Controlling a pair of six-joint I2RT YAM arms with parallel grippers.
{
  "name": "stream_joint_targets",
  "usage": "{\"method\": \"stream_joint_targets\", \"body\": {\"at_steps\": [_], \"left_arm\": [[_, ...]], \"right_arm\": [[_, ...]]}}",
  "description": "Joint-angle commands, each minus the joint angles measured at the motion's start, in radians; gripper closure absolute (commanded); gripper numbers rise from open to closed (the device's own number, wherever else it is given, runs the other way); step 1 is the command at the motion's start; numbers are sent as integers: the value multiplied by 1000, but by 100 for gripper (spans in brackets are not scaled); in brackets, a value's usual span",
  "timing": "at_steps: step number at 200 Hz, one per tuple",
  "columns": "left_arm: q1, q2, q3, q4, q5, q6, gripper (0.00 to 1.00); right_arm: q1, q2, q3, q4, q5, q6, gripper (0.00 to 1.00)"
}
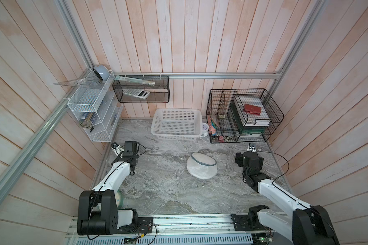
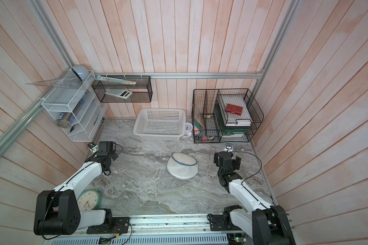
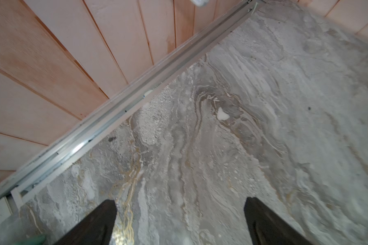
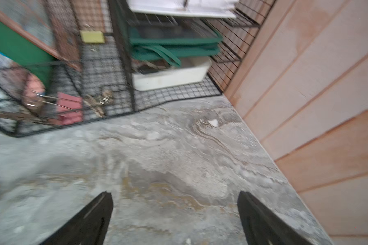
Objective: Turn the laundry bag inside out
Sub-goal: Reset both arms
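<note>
A white wire shelf (image 1: 83,99) hangs on the left wall, with a clear set square (image 1: 72,82) lying across its top. Next to it, on the back wall, a black mesh box (image 1: 157,98) holds a calculator (image 1: 137,93). Below these, the left gripper (image 3: 180,201) hovers over the left edge of the table (image 1: 168,195), close to the wall. The left wrist view shows its jaws spread wide, with only marbled surface between them. Near that arm's base lies a green-rimmed clock (image 2: 88,199), its face showing, partly hidden by the arm in both top views.

At the back centre stands a white perforated basket (image 1: 156,125). A small white alarm clock (image 2: 187,128) sits squeezed between the basket and the black wire organiser (image 1: 273,106) to its right. The organiser holds papers and green folders, with a red wallet (image 1: 252,109) on top.

The laundry bag (image 1: 202,169) lies on the table in front of the basket and apart from it, a little right of centre. It is a white mesh dome with its grey-teal rim turned up and toward the back. It lies between the two arms, nearer the right one, and neither touches it.

The right gripper (image 4: 174,194) hangs to the bag's right, in front of the organiser and near the right wall. Its jaws stand wide apart and grip nothing, with tabletop showing between them.
</note>
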Motion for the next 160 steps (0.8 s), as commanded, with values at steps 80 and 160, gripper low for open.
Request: {"method": "stream_joint_targets", "body": {"at_steps": [80, 160], "left_arm": [[-93, 171, -313, 1144, 70, 498, 0], [-52, 232, -357, 1277, 201, 499, 0]], "right_arm": [[-79, 383, -44, 660, -174, -100, 2], [-83, 434, -47, 741, -238, -132, 2]]}}
